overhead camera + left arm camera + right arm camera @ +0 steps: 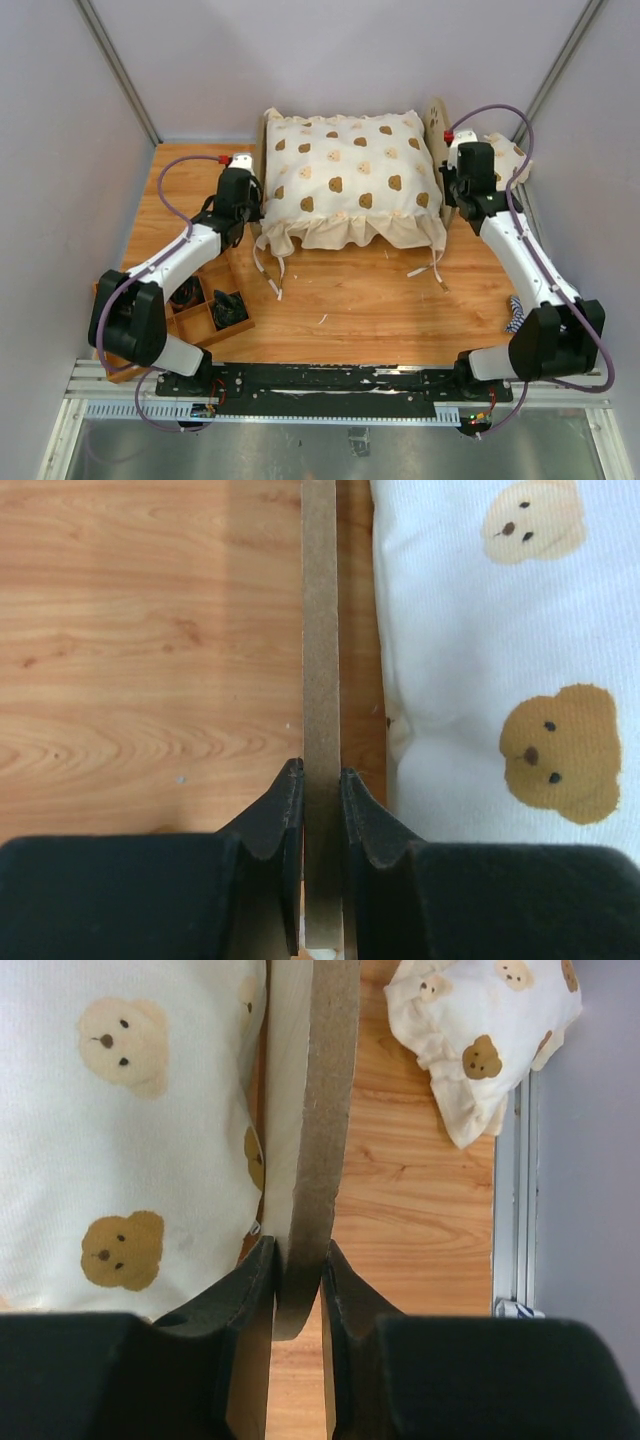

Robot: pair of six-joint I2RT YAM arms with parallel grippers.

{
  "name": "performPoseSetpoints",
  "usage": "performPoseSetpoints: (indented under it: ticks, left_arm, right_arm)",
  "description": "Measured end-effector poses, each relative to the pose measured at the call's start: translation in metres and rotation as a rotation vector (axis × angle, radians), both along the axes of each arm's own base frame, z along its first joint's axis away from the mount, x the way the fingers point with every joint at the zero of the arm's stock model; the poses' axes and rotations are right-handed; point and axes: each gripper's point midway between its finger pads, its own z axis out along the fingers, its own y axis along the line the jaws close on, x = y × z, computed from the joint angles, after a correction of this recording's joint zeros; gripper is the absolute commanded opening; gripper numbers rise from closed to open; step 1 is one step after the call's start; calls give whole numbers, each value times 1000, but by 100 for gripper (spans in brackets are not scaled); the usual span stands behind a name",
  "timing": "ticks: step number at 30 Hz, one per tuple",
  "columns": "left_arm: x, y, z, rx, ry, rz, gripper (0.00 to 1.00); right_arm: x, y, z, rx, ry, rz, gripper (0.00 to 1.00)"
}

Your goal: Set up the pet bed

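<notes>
Grey walls close in a wooden table (350, 300), and the pet bed (437, 118) sits toward 12 o'clock on it, lying crosswise. A cream bear-print cover (345, 175) is draped over it, its ruffle and ties spilling toward 6 o'clock. At the bed's 9 o'clock end the left gripper (320, 775) has both fingers pressed flat against the thin edge of the low footboard (320, 630), pinching it with no gap showing. At the 3 o'clock end the right gripper (298, 1250) is closed the same way on the edge of the arched headboard (325, 1090). A small bear-print pillow (485, 1040) lies beyond the headboard, near the wall at 2 o'clock. A wooden compartment tray (232, 333) holding dark items sits at 8 o'clock, beside the left arm
</notes>
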Motion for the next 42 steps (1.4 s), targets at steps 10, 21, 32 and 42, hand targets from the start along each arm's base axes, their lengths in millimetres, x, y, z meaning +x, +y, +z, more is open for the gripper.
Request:
performPoseSetpoints:
  ticks: [10,21,32,42]
  left_arm:
    - [-38,-2,4,-64,36,-42,54]
    - [-56,-13,77,-170,-137,-117,99]
    - [-100,-33,105,-259,-248,-319,99]
    - [-130,-39,70,-261,-200,-411,99]
  right_arm:
    - [-47,-4,-1,9,15,12,40]
    - [-49,-8,64,80,-131,-15,64]
    - [3,-87,97,191,-233,-261,68]
    - [102,-150,-41,284,-28,-475,68]
